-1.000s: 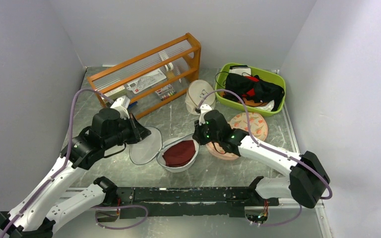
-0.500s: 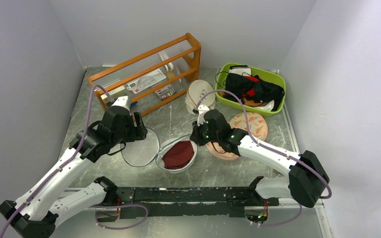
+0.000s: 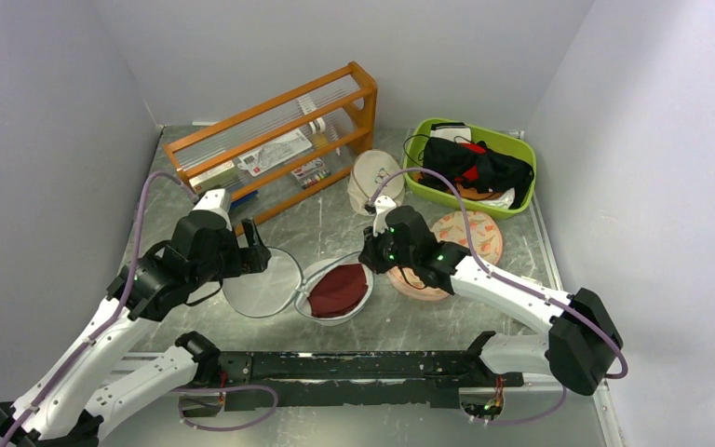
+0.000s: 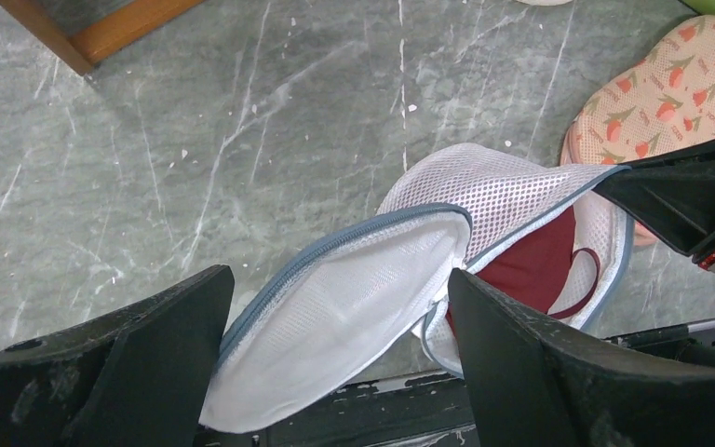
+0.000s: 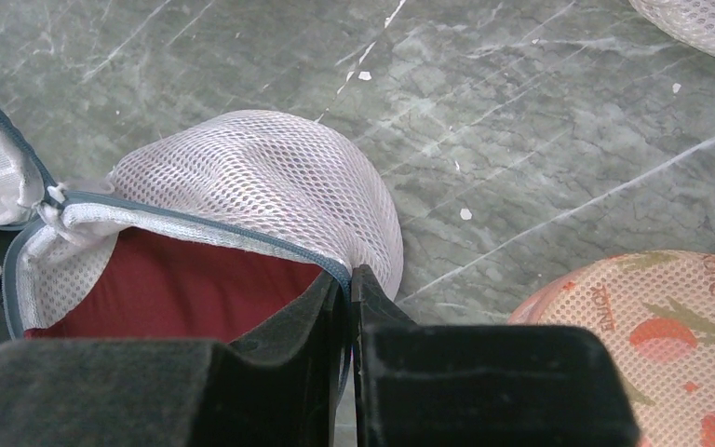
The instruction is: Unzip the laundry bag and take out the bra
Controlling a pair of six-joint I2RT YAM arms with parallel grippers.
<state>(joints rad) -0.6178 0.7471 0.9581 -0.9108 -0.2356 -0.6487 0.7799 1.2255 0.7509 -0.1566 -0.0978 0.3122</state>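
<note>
The laundry bag (image 3: 309,279) lies unzipped mid-table, a white mesh drum with a blue-grey zip edge. Its round lid flap (image 3: 261,285) is folded out to the left, still raised at a tilt. The maroon bra (image 3: 338,289) lies inside the open body and also shows in the wrist views (image 4: 531,265) (image 5: 168,298). My left gripper (image 3: 259,250) hovers over the flap's far edge, open wide, with the flap (image 4: 335,317) below between the fingers and untouched. My right gripper (image 5: 349,275) is shut on the bag's zip rim at its right side (image 3: 372,256).
A peach pad with orange prints (image 3: 456,247) lies right behind my right gripper. A cream pouch (image 3: 372,177), an orange wooden rack (image 3: 275,140) and a green basket (image 3: 521,158) of black clothing stand at the back. A black rail (image 3: 354,365) runs along the near edge.
My left gripper has opened and let go of the lid flap, which is still tilted up above the table. The left arm drew back slightly leftward. The right gripper keeps its hold.
</note>
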